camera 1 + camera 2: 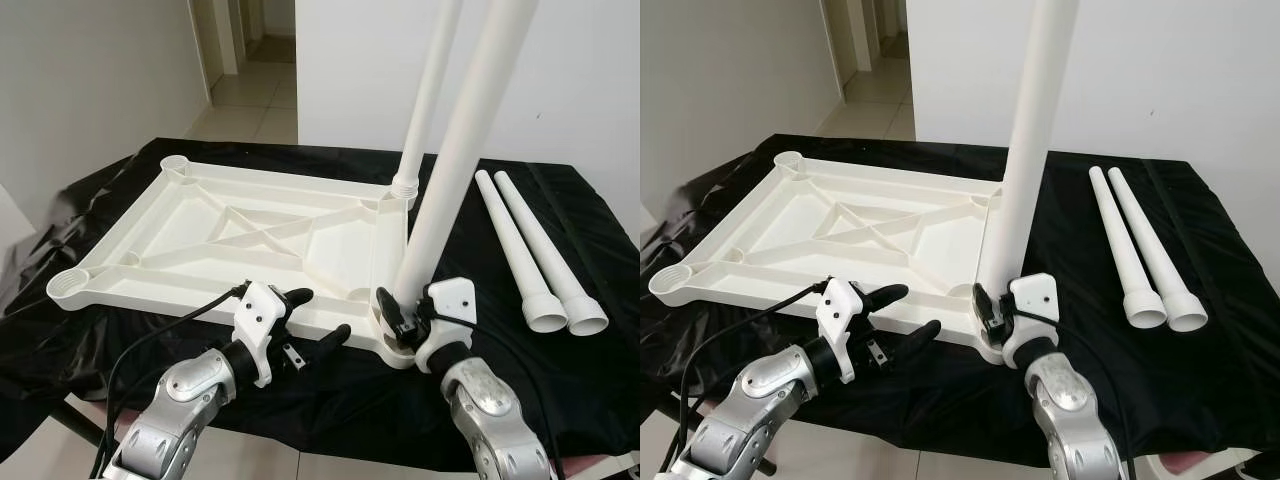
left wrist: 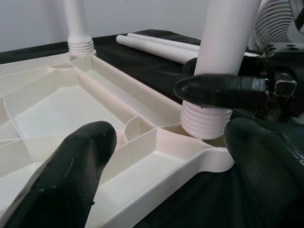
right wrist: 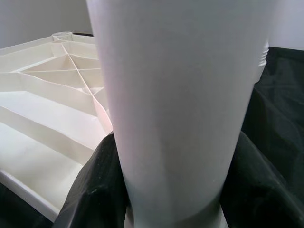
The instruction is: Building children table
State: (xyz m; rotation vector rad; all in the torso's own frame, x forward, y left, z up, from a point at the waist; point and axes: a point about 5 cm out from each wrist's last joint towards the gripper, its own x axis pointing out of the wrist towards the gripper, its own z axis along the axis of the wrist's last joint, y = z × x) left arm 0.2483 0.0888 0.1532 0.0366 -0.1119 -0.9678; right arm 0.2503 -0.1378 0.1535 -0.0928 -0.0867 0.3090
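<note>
1. I see the white table top lying upside down, ribs up, on a black cloth; its near right corner sits right under my right gripper
2. My right gripper is pinching the near leg just above its threaded end; in the right wrist view the two black fingers press against either side of the tube
3. The near leg stands roughly upright, tilted slightly, in the near right corner socket; in the left wrist view the threads are exposed above the socket rim, so it is not fully seated
4. My left gripper hovers beside the right gripper, on its left, at the near edge of the table top; fingers spread apart, holding nothing. One finger lies over the rim, the other is off the edge above the cloth
5. A second leg stands upright in the corner beyond the right gripper, on the far side of the table top
6. Two loose legs lie side by side on the cloth, well off to the right of the right gripper, wide ends toward me
7. The two left corner sockets are open
</note>
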